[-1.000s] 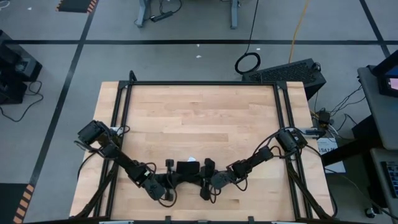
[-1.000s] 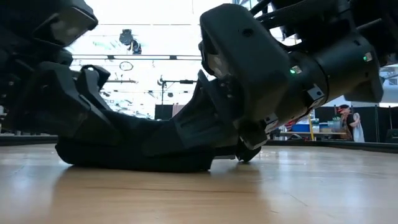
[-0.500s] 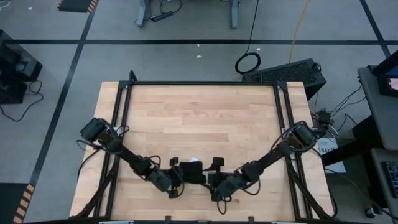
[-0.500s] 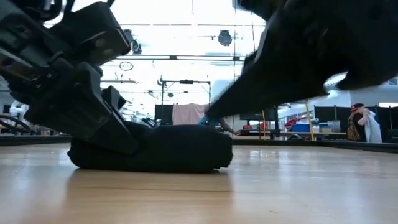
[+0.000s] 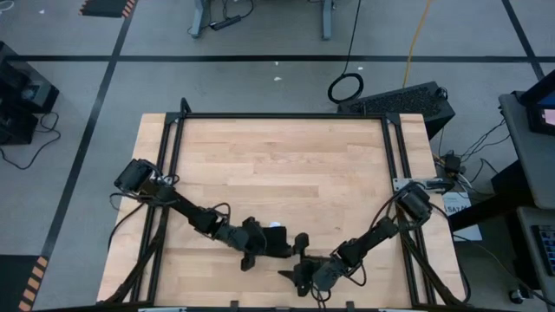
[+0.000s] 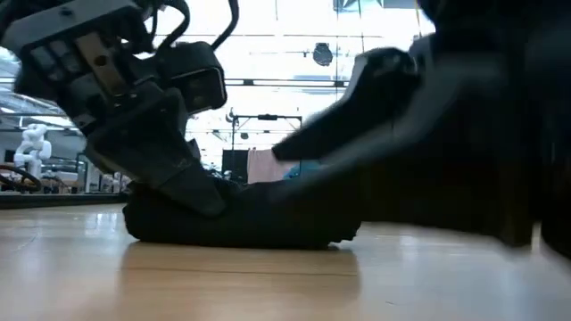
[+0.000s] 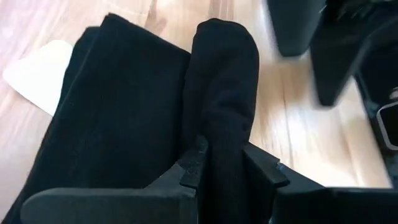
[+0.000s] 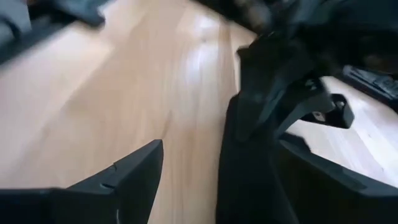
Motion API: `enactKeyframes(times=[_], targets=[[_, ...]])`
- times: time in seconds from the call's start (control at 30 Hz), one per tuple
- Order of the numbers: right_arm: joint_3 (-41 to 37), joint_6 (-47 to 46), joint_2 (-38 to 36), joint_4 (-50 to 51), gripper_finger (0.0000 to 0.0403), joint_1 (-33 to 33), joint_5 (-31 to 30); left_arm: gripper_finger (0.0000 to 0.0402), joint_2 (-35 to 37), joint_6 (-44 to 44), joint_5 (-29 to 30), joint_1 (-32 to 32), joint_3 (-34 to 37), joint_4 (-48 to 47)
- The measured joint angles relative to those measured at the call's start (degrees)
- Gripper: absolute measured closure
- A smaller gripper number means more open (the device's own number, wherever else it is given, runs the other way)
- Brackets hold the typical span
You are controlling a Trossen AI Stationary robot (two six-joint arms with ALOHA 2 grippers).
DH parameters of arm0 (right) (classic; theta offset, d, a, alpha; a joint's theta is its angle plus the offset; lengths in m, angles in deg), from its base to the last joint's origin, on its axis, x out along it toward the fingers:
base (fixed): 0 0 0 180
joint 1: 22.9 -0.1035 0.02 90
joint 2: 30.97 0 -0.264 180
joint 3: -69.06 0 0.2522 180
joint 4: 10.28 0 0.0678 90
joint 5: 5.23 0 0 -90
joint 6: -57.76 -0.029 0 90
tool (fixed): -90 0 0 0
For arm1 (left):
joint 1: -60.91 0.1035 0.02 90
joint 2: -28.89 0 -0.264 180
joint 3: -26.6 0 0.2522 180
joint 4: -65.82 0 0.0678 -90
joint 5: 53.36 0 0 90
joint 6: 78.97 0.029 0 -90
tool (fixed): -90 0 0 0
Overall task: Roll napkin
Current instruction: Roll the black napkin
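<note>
The left gripper is pinched narrowly on a raised fold of the napkin, a plain black matte cloth, its two dark fingers pressing the fabric between them in the left wrist view. From above, that gripper sits low on the light wooden tabletop, near the front edge and a little left of centre, with the napkin bunched under and just beside it and a small white tag showing at the cloth's far edge. At table height the napkin lies as a low, loosely rolled lump on the wood, the left gripper bearing down on one end.

The right gripper is spread wide and holds nothing; it lies just beside the napkin, nearer the front edge, clear of the cloth.

With only one end pinned, the roll could spring loose: the free end has nothing holding it, and soft fabric tends to unfurl. If the left gripper pulls sideways, it may drag the whole lump across the smooth wood rather than turn it. The right fingers, so wide and close, could also snag an outer layer on the way back in
</note>
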Motion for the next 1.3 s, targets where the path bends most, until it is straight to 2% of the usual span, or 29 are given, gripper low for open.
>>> enactKeyframes(times=[0.2,0.37,0.5,0.63,0.77,0.87,0.97,1.1,1.3], targets=[[0.1,1.5,2.6,-2.2,0.0125,1.1,-0.3,0.0331,-0.2,-2.7,-6.6,2.7,0.2,3.1],[-0.3,1.3,3.1,-2.2,0.0174,1.6,-0.9,0.0338,-0.2,-2.9,-7.1,4.0,0.6,3.1],[-1.8,-3.2,3.2,-3.2,0.0186,2.2,-0.5,0.0339,-0.2,-4.3,-7.1,4.0,1.1,3.4],[-2.5,-3.2,3.2,-4.9,0.0166,2.1,-0.9,0.034,-0.1,-4.3,-7.0,3.4,1.1,3.3],[-2.8,-1.1,3.2,-8.6,0.0122,2.1,-1.5,0.034,-0.1,-4.4,-7.0,3.4,1.1,3.2],[-2.8,-3.0,3.2,-7.0,0.0095,2.8,-2.2,0.034,-0.1,-4.5,-7.0,3.3,1.1,3.2],[-2.7,-5.6,3.2,-4.6,0.009,3.4,-2.3,0.034,-0.1,-4.8,-7.0,3.2,1.1,3.2],[-2.7,-8.0,3.3,-4.1,0.0113,4.3,-0.9,0.034,-0.1,-4.8,-7.0,3.1,1.1,3.2],[-2.7,-13.0,3.3,-2.7,0.0178,6.2,2.8,0.034,-0.1,-4.3,-7.0,3.1,1.1,3.1]])
